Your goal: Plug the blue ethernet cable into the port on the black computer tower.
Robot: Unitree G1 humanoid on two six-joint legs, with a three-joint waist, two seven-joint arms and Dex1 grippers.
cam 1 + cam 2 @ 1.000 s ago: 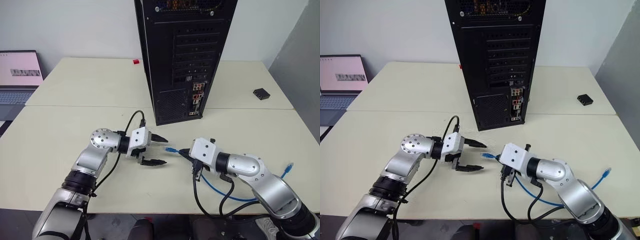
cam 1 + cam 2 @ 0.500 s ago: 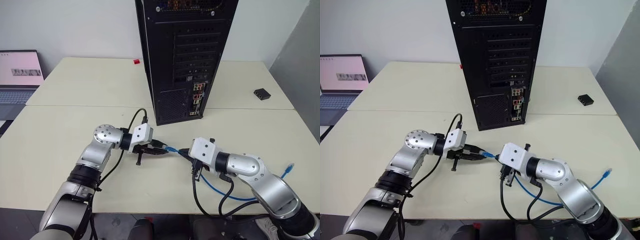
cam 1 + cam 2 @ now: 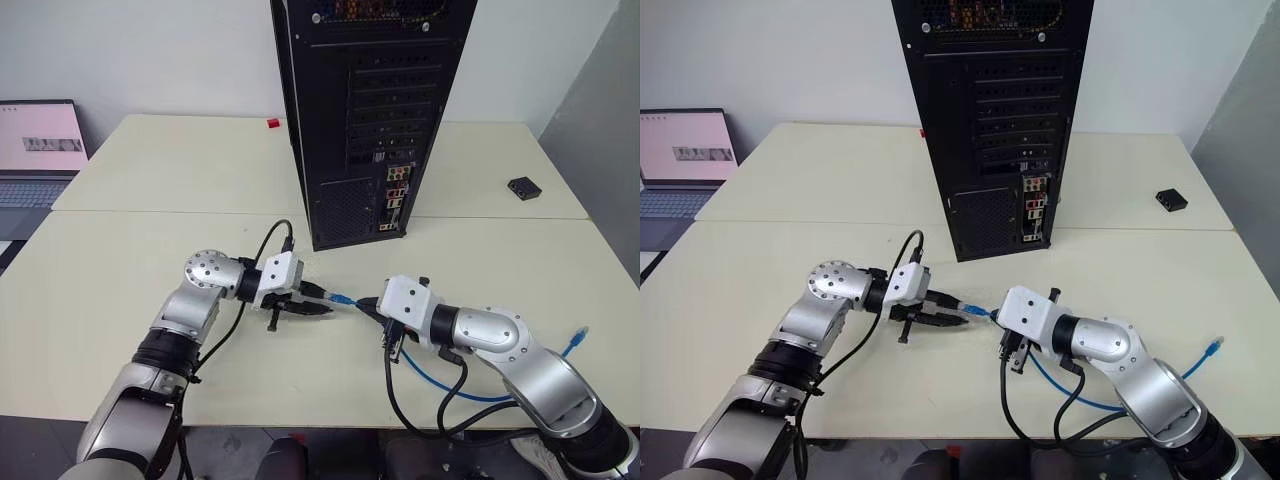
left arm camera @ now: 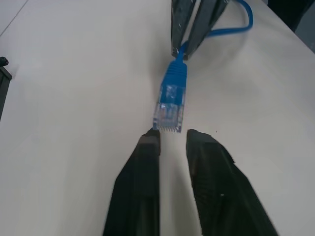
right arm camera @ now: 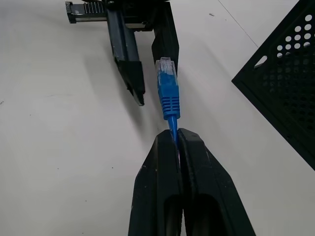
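Low over the surface (image 3: 120, 290), the right gripper (image 5: 175, 135) pinches the blue ethernet cable (image 5: 168, 93) behind its plug; the left gripper (image 4: 170, 135), slightly parted, faces the plug tip, holding nothing. Beyond stands the black computer tower (image 3: 375, 110).

You see the left gripper (image 3: 322, 305) meeting the plug of the blue ethernet cable (image 3: 343, 298), which the right gripper (image 3: 366, 305) holds pinched, over the table's (image 3: 120, 260) front half, before the black computer tower (image 3: 370, 110).
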